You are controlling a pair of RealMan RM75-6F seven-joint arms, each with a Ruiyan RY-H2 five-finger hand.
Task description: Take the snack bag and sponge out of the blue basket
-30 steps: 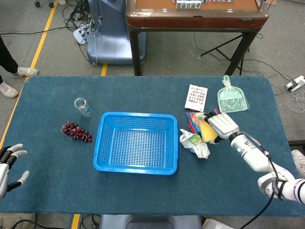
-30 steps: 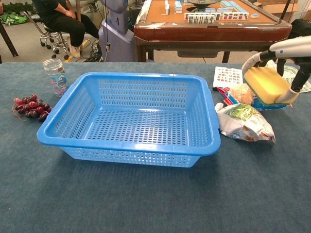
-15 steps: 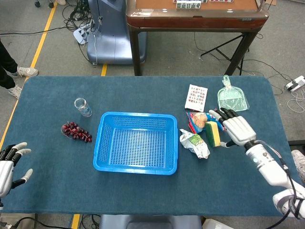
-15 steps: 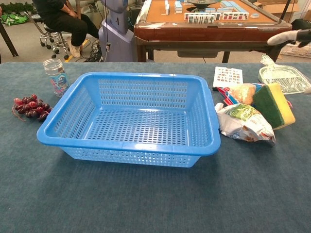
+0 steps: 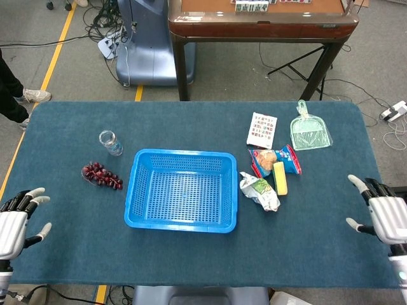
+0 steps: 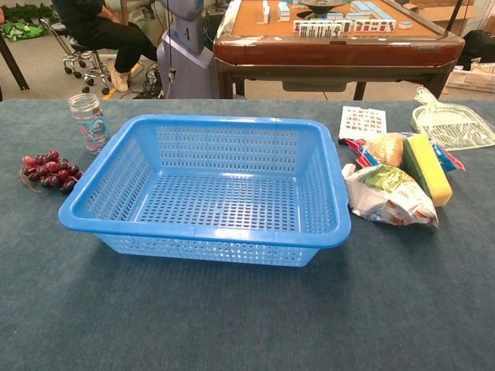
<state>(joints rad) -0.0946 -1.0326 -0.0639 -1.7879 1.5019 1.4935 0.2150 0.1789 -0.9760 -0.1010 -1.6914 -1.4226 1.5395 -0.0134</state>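
The blue basket stands mid-table with nothing inside it. To its right on the cloth lies a crumpled white-and-green snack bag. The yellow-and-green sponge rests on its edge just right of that bag, against a red-and-blue snack packet. My right hand hovers at the table's right edge, fingers spread, holding nothing. At the left front corner my left hand is also spread and holds nothing. Neither hand shows in the chest view.
A bunch of dark grapes and a small glass jar sit left of the basket. A printed card and a green dustpan lie at the back right. A wooden table stands behind.
My right hand let go of the sponge, which now rests by the snack bag, and drew back to the right front edge. The left hand shifted slightly.
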